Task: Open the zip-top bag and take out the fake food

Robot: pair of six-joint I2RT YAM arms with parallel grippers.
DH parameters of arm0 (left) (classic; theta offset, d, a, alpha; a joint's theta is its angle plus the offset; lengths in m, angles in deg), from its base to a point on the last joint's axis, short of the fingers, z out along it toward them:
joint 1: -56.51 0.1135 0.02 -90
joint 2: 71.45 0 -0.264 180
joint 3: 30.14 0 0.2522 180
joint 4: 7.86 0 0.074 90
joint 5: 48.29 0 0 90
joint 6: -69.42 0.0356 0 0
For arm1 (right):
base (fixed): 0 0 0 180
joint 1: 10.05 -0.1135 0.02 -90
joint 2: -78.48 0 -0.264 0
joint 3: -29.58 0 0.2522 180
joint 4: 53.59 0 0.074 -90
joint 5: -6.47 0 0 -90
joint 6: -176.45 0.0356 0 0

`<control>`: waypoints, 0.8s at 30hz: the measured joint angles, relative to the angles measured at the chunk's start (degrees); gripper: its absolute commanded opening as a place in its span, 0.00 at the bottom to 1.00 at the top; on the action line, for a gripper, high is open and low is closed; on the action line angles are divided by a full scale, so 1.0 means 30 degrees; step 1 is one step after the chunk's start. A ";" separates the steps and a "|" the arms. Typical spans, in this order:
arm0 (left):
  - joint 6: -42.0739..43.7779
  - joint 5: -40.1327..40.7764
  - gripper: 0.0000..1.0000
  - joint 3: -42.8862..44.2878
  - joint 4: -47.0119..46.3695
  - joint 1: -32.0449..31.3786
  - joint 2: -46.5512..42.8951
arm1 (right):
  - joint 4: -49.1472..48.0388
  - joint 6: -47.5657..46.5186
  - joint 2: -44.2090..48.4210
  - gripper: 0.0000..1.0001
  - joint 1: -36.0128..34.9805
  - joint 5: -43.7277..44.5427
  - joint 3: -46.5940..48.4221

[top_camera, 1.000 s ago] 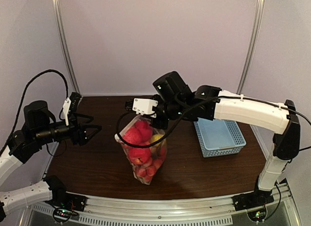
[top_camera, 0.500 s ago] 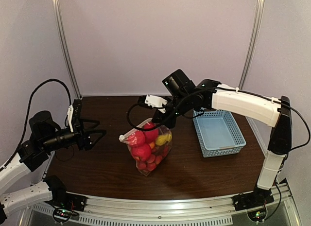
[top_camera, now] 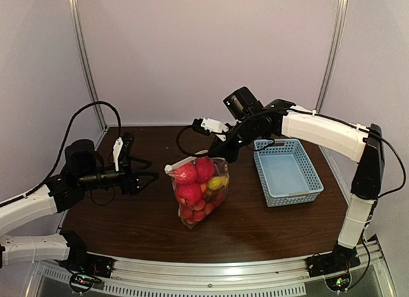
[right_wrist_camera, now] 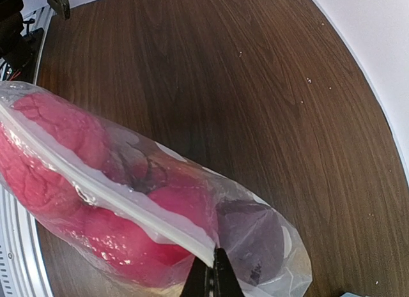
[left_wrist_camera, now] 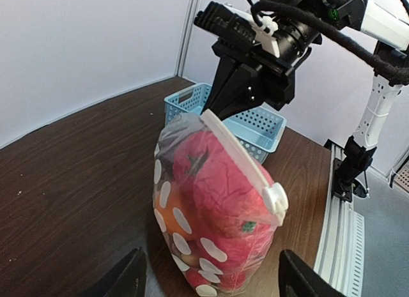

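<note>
The zip-top bag (top_camera: pixel 199 190) stands upright in the middle of the table, clear with white dots, full of fake food (top_camera: pixel 192 193): red, orange, yellow and dark purple fruits. Its white zip strip (left_wrist_camera: pixel 233 149) is closed, with the slider (left_wrist_camera: pixel 276 200) at the near-left end. My right gripper (top_camera: pixel 225 154) is shut on the strip's far-right end (right_wrist_camera: pixel 203 251) and holds the bag up. My left gripper (top_camera: pixel 150 177) is open and empty, left of the bag; its fingers (left_wrist_camera: pixel 131 279) straddle the bag's base in the left wrist view.
A light-blue plastic basket (top_camera: pixel 287 175) sits empty to the right of the bag. It also shows in the left wrist view (left_wrist_camera: pixel 255 123) behind the bag. Bare dark wood tabletop (top_camera: pixel 121 211) lies left and front.
My right gripper has carried the bag's top right and back, standing the bag more upright. My left arm has moved right, towards the bag, with its gripper open.
</note>
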State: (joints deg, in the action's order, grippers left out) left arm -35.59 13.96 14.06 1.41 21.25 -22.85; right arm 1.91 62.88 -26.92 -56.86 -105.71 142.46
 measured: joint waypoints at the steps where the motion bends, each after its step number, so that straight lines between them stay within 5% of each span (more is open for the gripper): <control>1: 0.0007 -0.0138 0.72 0.0029 -0.0233 -0.0102 0.0240 | 0.0007 0.0022 -0.0022 0.00 0.0000 -0.0036 0.0000; 5: 0.0219 -0.0277 0.69 0.0561 -0.0656 -0.0969 0.1617 | 0.0029 0.0211 -0.0182 0.00 0.0080 -0.0357 0.0117; 13: 0.0874 -0.0539 0.40 0.1785 -0.0998 -0.1785 0.3490 | 0.0036 0.0430 -0.0364 0.00 0.0204 -0.0627 0.0240; 24: 0.0845 -0.0452 0.42 0.1894 -0.1559 -0.1785 0.3898 | 0.0036 0.0437 -0.0364 0.00 0.0233 -0.0685 0.0240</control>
State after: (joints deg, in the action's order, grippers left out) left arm -33.05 12.61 19.74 -3.26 15.89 -11.16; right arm 2.02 64.19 -28.01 -56.16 -107.76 143.18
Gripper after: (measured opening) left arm 0.391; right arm 0.025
